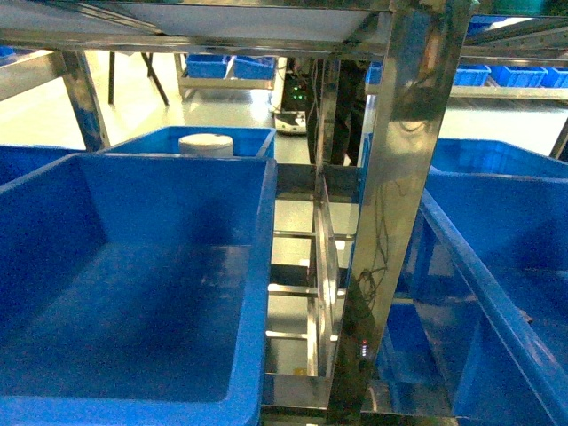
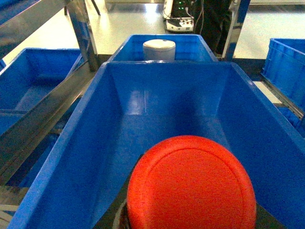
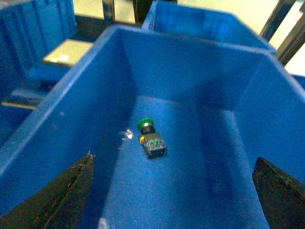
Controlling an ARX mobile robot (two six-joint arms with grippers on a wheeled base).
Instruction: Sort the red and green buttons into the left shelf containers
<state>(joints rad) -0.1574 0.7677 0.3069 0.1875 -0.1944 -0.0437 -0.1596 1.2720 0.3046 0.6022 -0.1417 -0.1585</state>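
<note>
No readable text, labels, brands, numbers or signs in any view. Blue bin (image 2: 71, 157) walls and rims: plain, unmarked. Red button cap (image 2: 190, 186), filling the near foreground of the left wrist view: smooth, no lettering. Green button (image 3: 150, 137), lying ahead of and between the right gripper's fingertips (image 3: 62, 195): small body block shows a yellow and green spot, too small to read. White cylinder (image 2: 159, 49) in the far bin: blank.
</note>
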